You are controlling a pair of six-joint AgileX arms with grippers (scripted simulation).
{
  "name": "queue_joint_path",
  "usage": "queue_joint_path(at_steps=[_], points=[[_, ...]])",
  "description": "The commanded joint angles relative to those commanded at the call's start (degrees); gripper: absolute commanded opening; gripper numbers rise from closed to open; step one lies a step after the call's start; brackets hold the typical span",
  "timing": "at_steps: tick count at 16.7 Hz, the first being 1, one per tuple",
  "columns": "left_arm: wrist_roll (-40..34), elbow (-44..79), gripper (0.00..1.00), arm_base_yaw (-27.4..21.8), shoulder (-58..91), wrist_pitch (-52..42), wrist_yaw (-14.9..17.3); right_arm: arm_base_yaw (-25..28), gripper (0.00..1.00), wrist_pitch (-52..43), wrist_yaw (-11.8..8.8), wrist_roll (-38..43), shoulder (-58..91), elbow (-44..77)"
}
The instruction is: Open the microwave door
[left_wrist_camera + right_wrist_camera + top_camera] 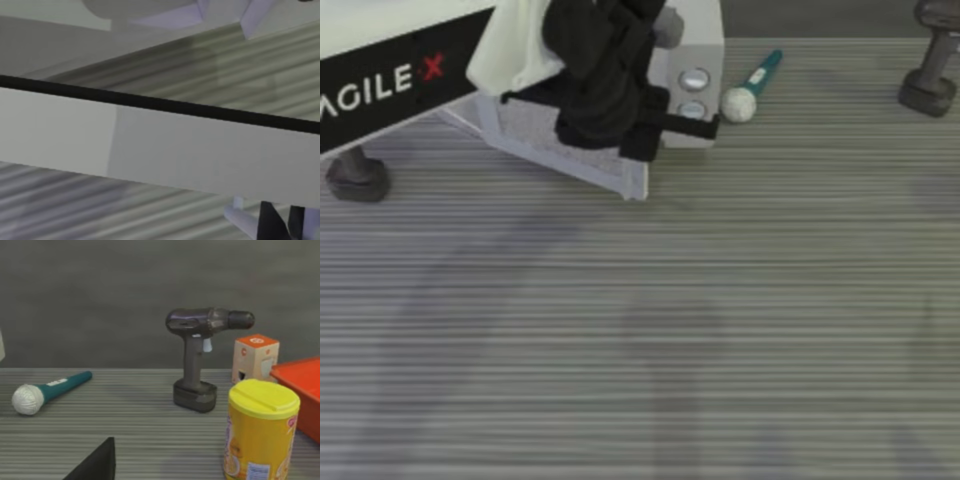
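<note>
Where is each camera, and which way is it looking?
Top view: above the table, looking down on the microwave, its microwave door swung out, with the left arm over it.
Left wrist view: close on a white panel edge and striped table.
Right wrist view: low over the table, facing a drill, yellow canister, orange box.
Top and right wrist views share the microphone.

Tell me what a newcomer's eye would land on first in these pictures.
First, the left arm's black gripper at the top view's far edge, left of centre, reaching over the white microwave, whose microwave door stands swung out over the table. Next, the teal microphone lying just right of the microwave. The right wrist view adds a dark drill standing upright and a yellow canister close to the camera.
</note>
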Motion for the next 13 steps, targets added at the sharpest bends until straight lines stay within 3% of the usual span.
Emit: queue_joint_path(at_steps=[6, 13], points=[[-0.1, -0.2, 0.0, -0.3, 0.0, 0.1, 0.4, 0.0, 1.0, 0.0, 0.0, 0.0, 0.0, 0.0], [6.5, -6.4, 0.0, 1.5, -4.4, 2.2, 3.7, 0.0, 1.0, 0.0, 0.0, 0.0, 0.0, 0.0]])
